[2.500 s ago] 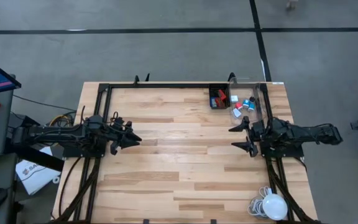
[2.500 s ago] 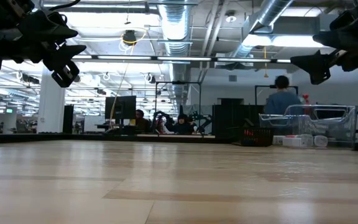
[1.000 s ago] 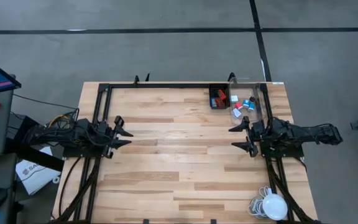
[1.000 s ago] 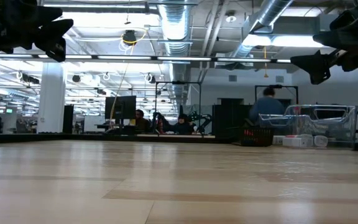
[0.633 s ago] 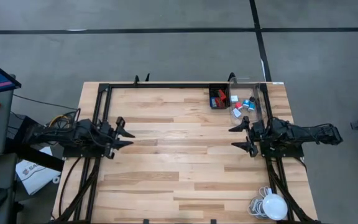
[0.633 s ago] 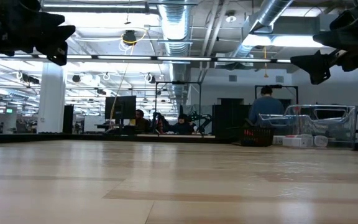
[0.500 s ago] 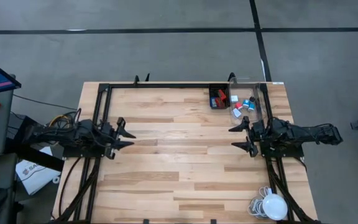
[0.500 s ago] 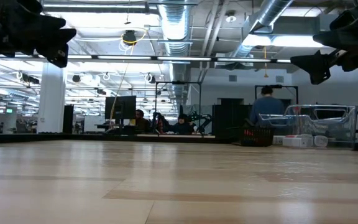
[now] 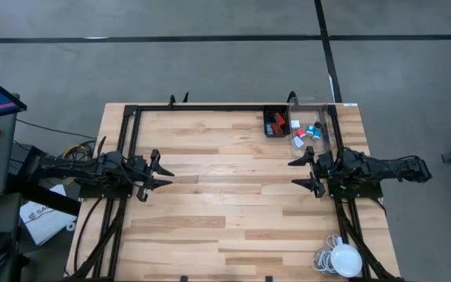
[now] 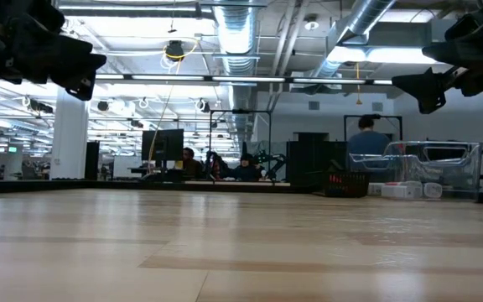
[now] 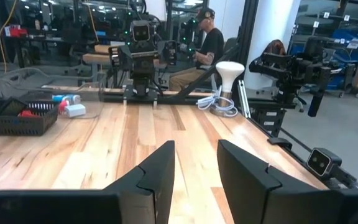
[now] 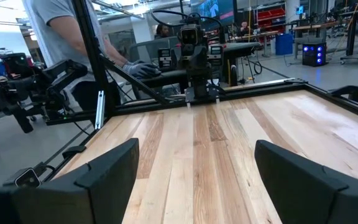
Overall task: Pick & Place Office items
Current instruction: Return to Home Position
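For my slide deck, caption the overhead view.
Left gripper and right gripper hang open above the wooden table; office items lie in the clear bin.

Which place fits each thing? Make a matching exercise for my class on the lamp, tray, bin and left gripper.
Things: 1 white lamp; 2 black tray; 3 clear bin; 4 left gripper.
Places: A far right corner of the table; B above the left side; C near right corner; D beside the bin, on its left.
Pairs: 1-C; 2-D; 3-A; 4-B.
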{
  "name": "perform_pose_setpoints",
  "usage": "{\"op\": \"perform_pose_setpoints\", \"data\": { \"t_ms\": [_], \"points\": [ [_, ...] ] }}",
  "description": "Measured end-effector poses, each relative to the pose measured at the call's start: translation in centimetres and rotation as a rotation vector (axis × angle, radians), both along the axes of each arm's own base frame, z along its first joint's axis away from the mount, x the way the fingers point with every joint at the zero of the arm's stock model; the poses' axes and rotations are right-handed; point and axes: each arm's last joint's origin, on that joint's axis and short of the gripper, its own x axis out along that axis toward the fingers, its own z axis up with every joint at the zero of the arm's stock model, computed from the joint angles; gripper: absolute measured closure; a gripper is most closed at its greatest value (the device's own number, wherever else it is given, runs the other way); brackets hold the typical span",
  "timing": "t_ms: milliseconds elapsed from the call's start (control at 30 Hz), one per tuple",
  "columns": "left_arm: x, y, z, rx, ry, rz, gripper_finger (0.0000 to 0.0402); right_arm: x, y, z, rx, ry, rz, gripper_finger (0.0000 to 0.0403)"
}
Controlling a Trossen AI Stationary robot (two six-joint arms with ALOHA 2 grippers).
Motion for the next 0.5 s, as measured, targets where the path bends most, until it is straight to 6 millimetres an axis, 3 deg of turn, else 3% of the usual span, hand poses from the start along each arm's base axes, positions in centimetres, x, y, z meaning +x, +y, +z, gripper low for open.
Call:
{"op": "perform_pose_setpoints", "data": {
  "t_ms": [500],
  "points": [
    [0.21, -0.01, -0.31, 0.002, 0.033, 0.000, 0.0284, 0.00, 0.00, 0.00, 0.000, 0.000, 0.000, 0.0092]
  ]
}}
